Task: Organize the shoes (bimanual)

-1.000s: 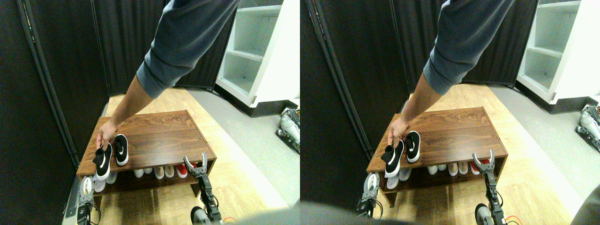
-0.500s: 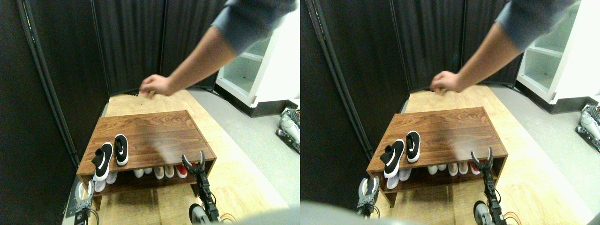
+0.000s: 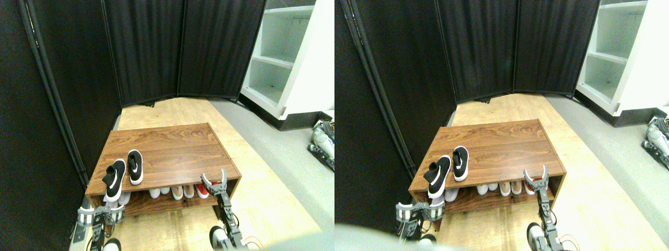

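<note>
A: Right hand [image 3: 215, 180] state?
B: Spread wide, holding nothing, raised at the counter's [image 3: 172, 151] front right corner. Red and beige shoes [image 3: 184, 191] on the shelf just left of it.
A: Left hand [image 3: 101, 214]?
B: Low by the front left corner, turned flat; cannot tell how far open.
A: Black shoes [image 3: 124, 174]?
B: Just above the left hand, side by side on the counter's left end, well apart from the right hand.

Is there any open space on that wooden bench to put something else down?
Yes. The bench top is bare from the black sneakers at its left front corner across to its right and back edges. The lower shelf is crowded with a row of shoes.
</note>
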### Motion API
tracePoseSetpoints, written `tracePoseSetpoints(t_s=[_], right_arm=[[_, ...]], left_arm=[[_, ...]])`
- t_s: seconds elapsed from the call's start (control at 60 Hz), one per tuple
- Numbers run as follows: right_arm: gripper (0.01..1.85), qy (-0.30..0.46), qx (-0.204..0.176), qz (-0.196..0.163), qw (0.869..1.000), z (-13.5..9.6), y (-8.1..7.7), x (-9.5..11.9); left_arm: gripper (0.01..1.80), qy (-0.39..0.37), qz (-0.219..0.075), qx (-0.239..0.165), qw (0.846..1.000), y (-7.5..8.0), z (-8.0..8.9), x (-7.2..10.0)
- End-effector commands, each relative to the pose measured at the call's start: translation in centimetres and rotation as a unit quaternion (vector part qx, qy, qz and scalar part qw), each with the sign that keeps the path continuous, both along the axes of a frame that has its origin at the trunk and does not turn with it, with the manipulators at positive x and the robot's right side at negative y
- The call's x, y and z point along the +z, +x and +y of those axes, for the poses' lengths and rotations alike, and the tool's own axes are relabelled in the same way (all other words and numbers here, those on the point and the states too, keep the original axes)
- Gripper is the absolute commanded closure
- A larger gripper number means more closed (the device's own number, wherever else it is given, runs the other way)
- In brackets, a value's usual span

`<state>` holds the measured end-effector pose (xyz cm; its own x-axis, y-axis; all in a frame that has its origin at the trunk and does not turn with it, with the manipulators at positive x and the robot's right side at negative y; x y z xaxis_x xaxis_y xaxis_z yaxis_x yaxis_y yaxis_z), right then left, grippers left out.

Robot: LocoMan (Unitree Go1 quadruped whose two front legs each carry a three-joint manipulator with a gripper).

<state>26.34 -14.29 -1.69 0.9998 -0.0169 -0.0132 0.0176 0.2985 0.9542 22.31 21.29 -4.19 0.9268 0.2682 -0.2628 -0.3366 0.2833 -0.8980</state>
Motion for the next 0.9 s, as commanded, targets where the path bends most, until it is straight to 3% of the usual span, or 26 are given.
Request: tracePoseSetpoints(t_s=[0.017, 0.383, 0.65, 0.783, 0.9], right_arm=[[1.22, 0.003, -0.001, -0.02, 1.0, 0.1, 0.1, 0.7], [1.23, -0.007, 0.002, -0.027, 1.0, -0.3, 0.1, 1.2], [1.23, -0.023, -0.004, -0.029, 0.999, -0.8, 0.1, 1.2], [1.24, -0.025, -0.008, -0.03, 0.999, -1.0, 0.2, 1.1], [1.22, -0.019, -0.011, -0.029, 0.999, -1.3, 0.4, 1.0]], left_arm=[[0.23, -0.03, -0.017, -0.002, 0.999, 1.3, -0.3, -0.6], [0.41, -0.051, -0.028, 0.002, 0.998, 5.3, -1.3, -2.8], [0.33, -0.048, -0.021, -0.003, 0.999, 7.3, -1.5, -2.8], [0.38, -0.049, -0.025, -0.016, 0.998, 6.7, -1.5, -2.4], [0.38, -0.033, -0.027, -0.023, 0.999, 4.0, -2.0, -1.2]])
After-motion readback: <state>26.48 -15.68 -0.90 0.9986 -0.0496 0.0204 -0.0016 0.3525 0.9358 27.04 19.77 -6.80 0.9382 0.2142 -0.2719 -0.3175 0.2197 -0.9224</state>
